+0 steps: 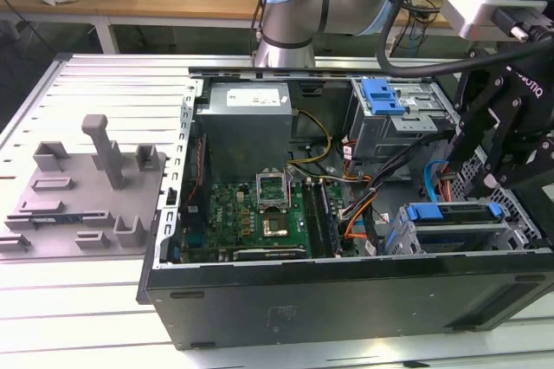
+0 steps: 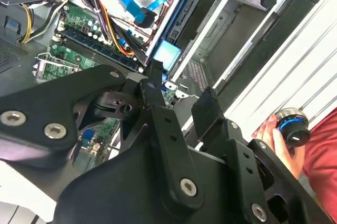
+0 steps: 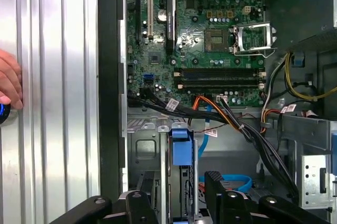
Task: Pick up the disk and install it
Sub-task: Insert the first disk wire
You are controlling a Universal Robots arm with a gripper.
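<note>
Shows the disk [image 1: 454, 212] slotted in the nearer drive cage [image 1: 398, 237], in the corner of the case [image 1: 346, 300] at the exterior view's right, blue carrier edge uppermost. Puts the gripper [image 2: 181, 84] just above it, fingers [image 2: 163, 124] spread wide, gripping nothing. Crowds the cage's inner edge with cables [image 3: 247, 134]; leaves open air over the motherboard [image 1: 251, 204]. Rests a hand [image 3: 9, 79] on the ribbed surface [image 3: 58, 77] outside the case wall.

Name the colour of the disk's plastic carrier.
The carrier is bright blue; the exterior view shows it best.
</note>
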